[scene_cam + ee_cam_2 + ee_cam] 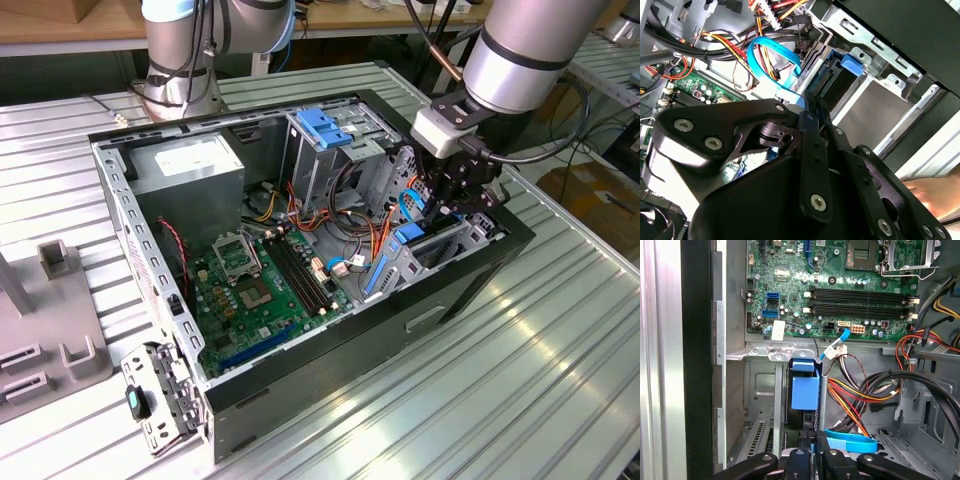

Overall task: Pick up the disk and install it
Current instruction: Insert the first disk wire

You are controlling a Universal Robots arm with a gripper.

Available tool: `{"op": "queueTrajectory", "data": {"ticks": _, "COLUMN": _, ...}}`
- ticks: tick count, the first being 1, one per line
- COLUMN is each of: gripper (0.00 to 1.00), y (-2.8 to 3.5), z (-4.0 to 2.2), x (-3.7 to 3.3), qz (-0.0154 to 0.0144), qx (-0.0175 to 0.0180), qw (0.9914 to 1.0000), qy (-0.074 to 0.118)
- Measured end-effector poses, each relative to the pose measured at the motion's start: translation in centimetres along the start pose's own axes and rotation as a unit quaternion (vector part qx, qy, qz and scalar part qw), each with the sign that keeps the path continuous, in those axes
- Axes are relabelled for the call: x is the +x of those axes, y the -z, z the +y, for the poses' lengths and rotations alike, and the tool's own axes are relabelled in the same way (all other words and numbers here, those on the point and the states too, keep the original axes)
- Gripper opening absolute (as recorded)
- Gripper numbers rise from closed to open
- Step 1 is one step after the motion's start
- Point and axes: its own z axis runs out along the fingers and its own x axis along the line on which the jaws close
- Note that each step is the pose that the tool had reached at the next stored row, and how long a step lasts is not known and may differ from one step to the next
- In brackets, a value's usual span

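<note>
Gripper [816,444] at bay [759,353], disk [805,391] edge-on between its walls, cables [856,396] crowding beside

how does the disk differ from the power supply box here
The power supply is a big grey box with a white sticker, far bulkier than the disk, which shows mostly its blue frame. The power supply lies flat at the exterior view's left end of the case. The disk stands on edge in a narrow metal bay at the right end, right by the gripper. Both sit inside the open case.

Green motherboard [255,290], blue-edged disk [805,390], light-blue cable [852,443], black case [330,370], red, yellow and orange wires [846,391].
</note>
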Motion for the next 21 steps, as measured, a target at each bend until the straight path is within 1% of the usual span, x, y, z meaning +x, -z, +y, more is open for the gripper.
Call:
{"op": "queueTrajectory", "data": {"ticks": 1, "gripper": 0.17, "y": -0.01, "z": 0.0, "x": 0.0, "qz": 0.0, "qx": 0.0, "qw": 1.0, "qy": 0.0}}
{"op": "queueTrajectory", "data": {"ticks": 2, "gripper": 0.23, "y": -0.01, "z": 0.0, "x": 0.0, "qz": 0.0, "qx": 0.0, "qw": 1.0, "qy": 0.0}}
{"op": "queueTrajectory", "data": {"ticks": 3, "gripper": 0.23, "y": 0.0, "z": 0.0, "x": 0.0, "qz": 0.0002, "qx": 0.0, "qw": 1.0, "qy": 0.0}}
{"op": "queueTrajectory", "data": {"ticks": 4, "gripper": 0.3, "y": 0.03, "z": 0.0, "x": 0.0, "qz": 0.0004, "qx": -0.0001, "qw": 1.0, "qy": 0.0}}
{"op": "queueTrajectory", "data": {"ticks": 8, "gripper": 0.3, "y": 0.14, "z": -0.01, "x": 0.0, "qz": 0.0005, "qx": -0.0001, "qw": 1.0, "qy": 0.0}}
{"op": "queueTrajectory", "data": {"ticks": 11, "gripper": 0.3, "y": 0.82, "z": -0.09, "x": -0.05, "qz": 0.0004, "qx": -0.0001, "qw": 1.0, "qy": 0.0}}
{"op": "queueTrajectory", "data": {"ticks": 13, "gripper": 0.3, "y": 1.64, "z": -0.19, "x": -0.14, "qz": 0.0006, "qx": -0.0001, "qw": 1.0, "qy": 0.0}}
{"op": "queueTrajectory", "data": {"ticks": 14, "gripper": 0.3, "y": 1.88, "z": -0.22, "x": -0.15, "qz": 0.0006, "qx": -0.0001, "qw": 1.0, "qy": 0.0}}
{"op": "queueTrajectory", "data": {"ticks": 18, "gripper": 0.3, "y": 1.9, "z": -0.3, "x": -0.15, "qz": 0.0006, "qx": -0.0001, "qw": 1.0, "qy": 0.0}}
{"op": "queueTrajectory", "data": {"ticks": 19, "gripper": 0.3, "y": 1.89, "z": -0.45, "x": -0.14, "qz": 0.0007, "qx": -0.0001, "qw": 1.0, "qy": 0.0}}
{"op": "queueTrajectory", "data": {"ticks": 20, "gripper": 0.3, "y": 1.84, "z": -0.81, "x": -0.12, "qz": 0.0007, "qx": -0.0001, "qw": 1.0, "qy": 0.0}}
{"op": "queueTrajectory", "data": {"ticks": 21, "gripper": 0.3, "y": 1.81, "z": -1.05, "x": -0.11, "qz": 0.0006, "qx": -0.0001, "qw": 1.0, "qy": 0.0}}
